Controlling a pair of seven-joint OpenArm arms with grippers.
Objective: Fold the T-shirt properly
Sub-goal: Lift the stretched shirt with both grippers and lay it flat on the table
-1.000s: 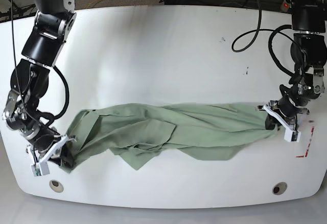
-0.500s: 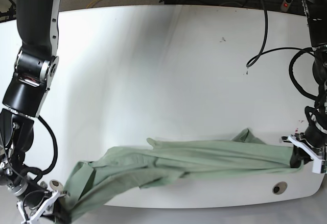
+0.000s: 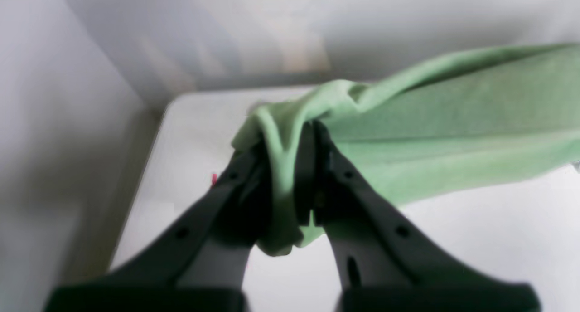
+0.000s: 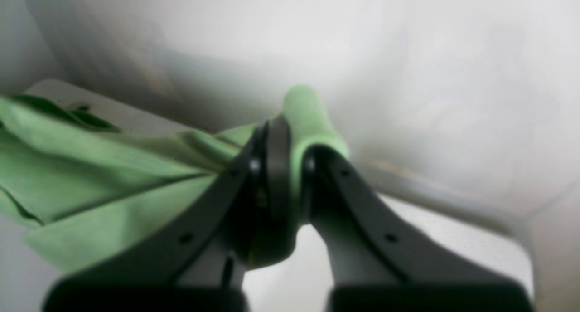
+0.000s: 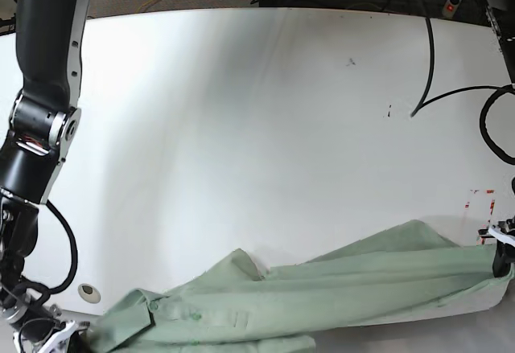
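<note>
Since we have carried the pale sage-green soft-knit T-shirt (image 5: 338,289) to the white counter (image 5: 257,112) edge, both arms' fingers (image 3: 312,158) (image 4: 276,167) clamped on it, it hangs stretched for laying flat.

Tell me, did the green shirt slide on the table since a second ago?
No. The T-shirt has been lifted and carried toward the table's near edge, past the round hole it earlier lay above, stretched between both pincers.
</note>
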